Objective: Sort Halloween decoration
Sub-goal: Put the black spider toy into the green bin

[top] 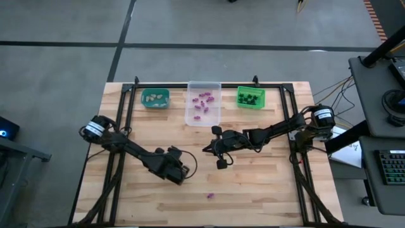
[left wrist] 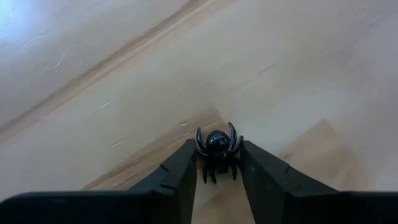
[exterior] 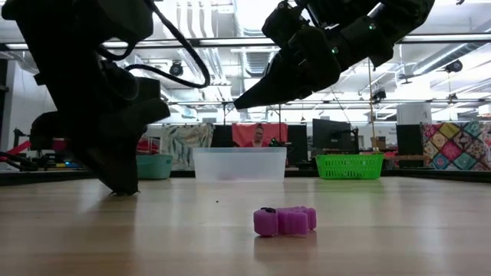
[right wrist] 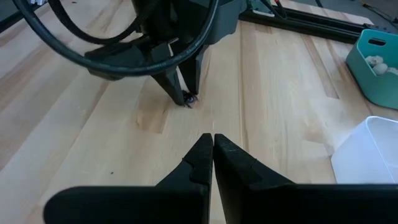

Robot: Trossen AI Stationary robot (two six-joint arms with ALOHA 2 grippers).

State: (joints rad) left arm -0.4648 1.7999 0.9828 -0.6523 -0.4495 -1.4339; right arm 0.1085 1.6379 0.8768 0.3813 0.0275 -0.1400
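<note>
Fingers (left wrist: 180, 171) of my left gripper (left wrist: 217, 163) are down on the surface (left wrist: 298, 68), standing either side of a black spider trinket (left wrist: 217, 149) and touching its legs; it sits on the wood right between the tips, but I cannot tell whether they are gripping it. From the right wrist view I see the same tips (right wrist: 186, 93) pressed to the light wooden planks with the spider (right wrist: 189, 99) between them. My right gripper (right wrist: 212, 144) hangs above the surface a little beyond, its fingers clenched together on nothing.

Nearer the front edge than both grippers, one purple trinket (exterior: 285, 220) lies alone on the bare boards (exterior: 399, 230). Along the far edge stand three bins: a teal bin (top: 155, 98) with pale pieces, a clear bin (top: 203, 103) with purple pieces, a green bin (top: 251, 97) with dark pieces. Black frame rails (top: 120, 126) run along the surface's sides.

Beyond, the low view shows a workshop with ceiling lights, monitors (exterior: 330, 138) and a patterned quilt (exterior: 453, 146).
</note>
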